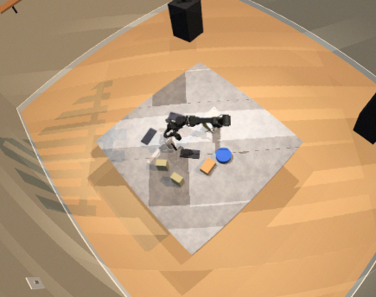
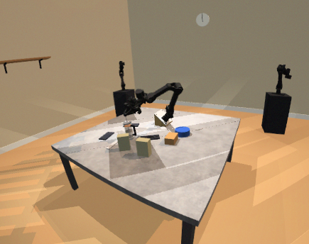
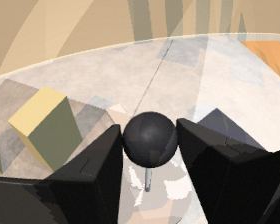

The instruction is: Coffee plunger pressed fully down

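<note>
My gripper (image 3: 148,129) is clamped on the plunger knob (image 3: 149,137) above the press (image 3: 147,209), near the table's (image 2: 190,184) far-left edge.

- The coffee press (image 3: 147,212) is a pale, see-through cylinder and it stands upright on the worktop (image 2: 176,170).
- Its plunger has a round black knob (image 3: 149,137) on a thin grey rod (image 3: 147,179), raised above the body.

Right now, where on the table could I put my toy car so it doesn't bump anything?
Try the wide bare stretch of table in front of the two olive blocks, or right of the blue disc. It's crowded where the gripper is shut on the plunger knob, beside the olive blocks.
</note>
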Controlling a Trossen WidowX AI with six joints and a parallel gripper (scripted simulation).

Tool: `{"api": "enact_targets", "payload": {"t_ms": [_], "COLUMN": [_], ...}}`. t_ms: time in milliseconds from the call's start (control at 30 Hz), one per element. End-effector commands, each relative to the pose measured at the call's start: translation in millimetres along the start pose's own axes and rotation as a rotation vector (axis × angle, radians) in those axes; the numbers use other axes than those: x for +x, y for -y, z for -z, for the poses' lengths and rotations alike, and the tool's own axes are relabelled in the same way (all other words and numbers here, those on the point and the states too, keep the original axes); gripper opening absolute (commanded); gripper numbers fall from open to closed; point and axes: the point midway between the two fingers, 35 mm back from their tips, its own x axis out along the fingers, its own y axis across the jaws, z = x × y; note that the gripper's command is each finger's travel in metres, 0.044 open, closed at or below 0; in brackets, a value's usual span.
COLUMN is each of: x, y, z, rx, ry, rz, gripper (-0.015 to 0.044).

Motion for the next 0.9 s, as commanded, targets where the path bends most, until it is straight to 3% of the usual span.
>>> {"api": "enact_targets", "payload": {"t_ms": [0,867], "x": [12.3,16.7], "y": [-0.9,0.7], "z": [32.5,27.7], "rx": [0.040,0.039], "ry": [-0.082,-0.082], "rz": [-0.005,-0.006], "gripper": [0.0120,0.0120]}}
